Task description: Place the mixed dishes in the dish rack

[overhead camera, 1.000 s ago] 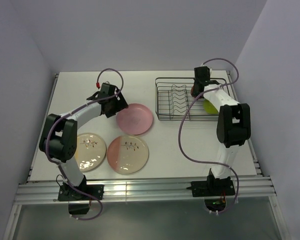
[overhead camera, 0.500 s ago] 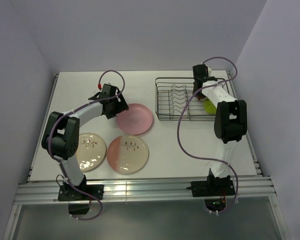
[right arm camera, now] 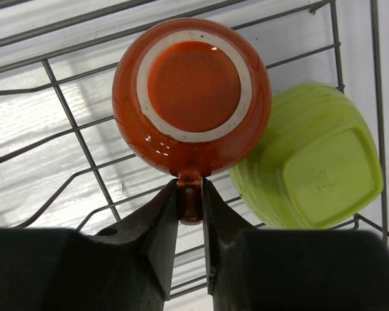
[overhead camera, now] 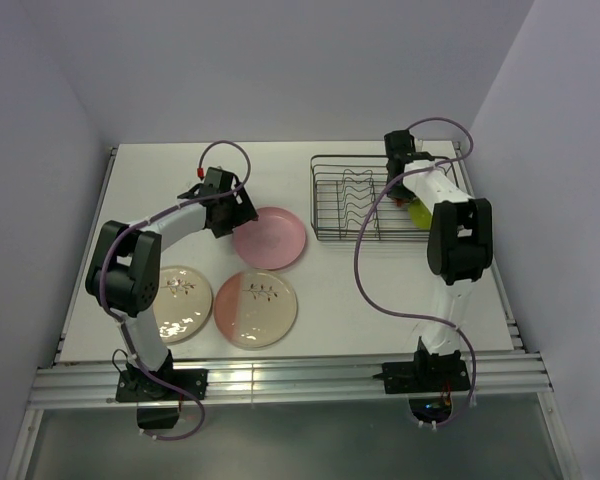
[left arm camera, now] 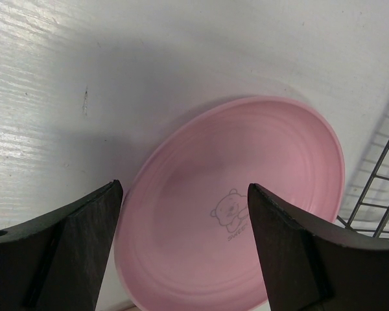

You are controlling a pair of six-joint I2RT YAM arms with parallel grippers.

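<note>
The small orange-red cup (right arm camera: 193,97) sits upside down in the dish rack (overhead camera: 355,200), at the upper right of the top view. Its bottom faces up. The right tool (right arm camera: 190,201) is nearly closed and pinches the cup's little handle (right arm camera: 189,188) between its two fingers. A lime-green bowl (right arm camera: 311,162) lies upside down too, right beside the cup and maybe touching it.

The handle is small and smooth. If the right tool moves away before it lets go, I think it could drag the cup or tip it over. The cup could also bump the green bowl, because they are so close. The wires under the cup are far apart, so it may wobble when it is let go.

The plain pink plate (left arm camera: 246,214) lies flat on the counter (overhead camera: 160,170), just left of the rack. The left tool (left arm camera: 185,189) hangs over it, wide open, with nothing in it. The plate's edge is low and thin, so I think the fingers could slip and push the plate into the rack.

The pink-and-cream plate (overhead camera: 255,308) and the yellow-and-cream plate (overhead camera: 180,303) wait at the lower left. I cannot see a white bowl.
</note>
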